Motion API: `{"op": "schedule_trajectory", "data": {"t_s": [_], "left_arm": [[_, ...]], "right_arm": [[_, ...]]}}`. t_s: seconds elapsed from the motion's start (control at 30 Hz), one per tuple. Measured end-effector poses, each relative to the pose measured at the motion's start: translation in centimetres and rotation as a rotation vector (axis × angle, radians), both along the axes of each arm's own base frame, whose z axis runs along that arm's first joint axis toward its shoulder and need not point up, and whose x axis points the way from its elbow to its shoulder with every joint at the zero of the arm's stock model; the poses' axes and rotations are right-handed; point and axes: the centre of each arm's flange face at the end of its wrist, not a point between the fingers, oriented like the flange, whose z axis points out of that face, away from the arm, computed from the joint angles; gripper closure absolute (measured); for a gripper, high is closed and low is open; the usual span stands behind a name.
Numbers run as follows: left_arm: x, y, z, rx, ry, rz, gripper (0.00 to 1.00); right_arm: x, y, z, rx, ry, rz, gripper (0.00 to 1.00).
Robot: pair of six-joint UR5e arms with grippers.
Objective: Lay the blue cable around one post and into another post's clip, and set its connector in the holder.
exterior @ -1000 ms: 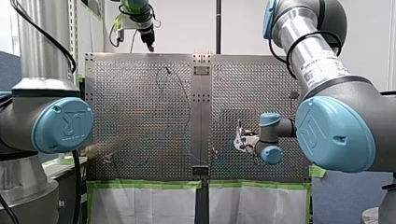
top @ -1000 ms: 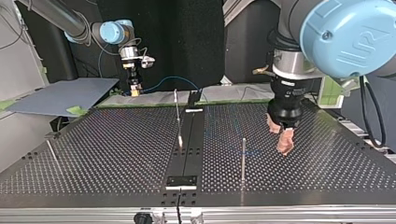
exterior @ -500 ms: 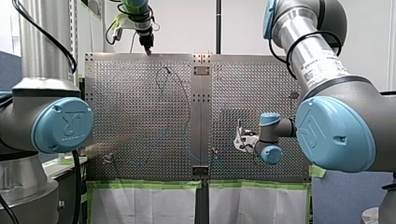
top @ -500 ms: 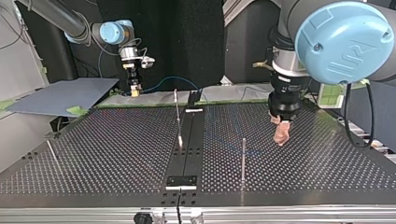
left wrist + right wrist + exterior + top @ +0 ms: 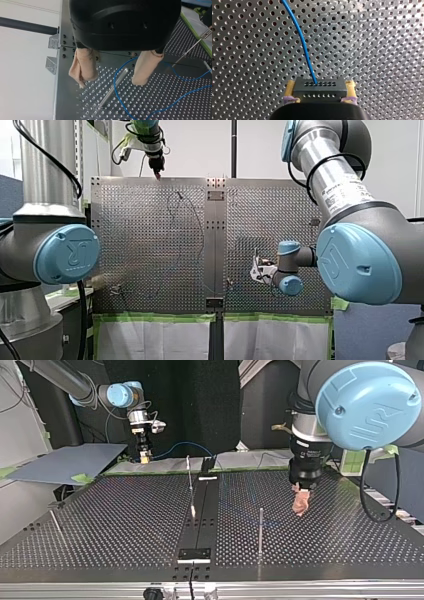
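Note:
In the left wrist view my left gripper [image 5: 113, 81] is open, its beige pads [image 5: 83, 67] on either side of a metal post [image 5: 113, 87]. The blue cable [image 5: 116, 82] curves around this post on the perforated plate [image 5: 155, 100]. The top view has that gripper [image 5: 301, 502] just above the plate, to the right of an upright post [image 5: 260, 530]. My right gripper [image 5: 319, 100] is shut on the black connector [image 5: 319, 87], from which the cable [image 5: 299, 37] runs off. It hangs beyond the plate's far edge in the top view [image 5: 144, 455].
A slim post with a clip [image 5: 189, 477] stands near the middle strip [image 5: 200, 520], and another thin post [image 5: 55, 522] is at the top view's left. Small black blocks [image 5: 195, 554] sit on the strip. A grey sheet [image 5: 65, 462] lies beyond the far left corner.
My left gripper has moved slightly towards the top view's left and far side and turned, so its two pads now line up. My right arm has kept still.

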Motion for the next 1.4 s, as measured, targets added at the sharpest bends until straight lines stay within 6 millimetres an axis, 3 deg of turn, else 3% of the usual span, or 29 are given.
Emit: {"op": "schedule_trajectory", "data": {"t_s": [1.4], "left_arm": [[-0.18, -0.25, -0.58, -0.013, 0.007, 0.000, 0.00]], "right_arm": [[0.00, -0.02, 0.05, 0.001, -0.001, 0.000, 1.00]]}}
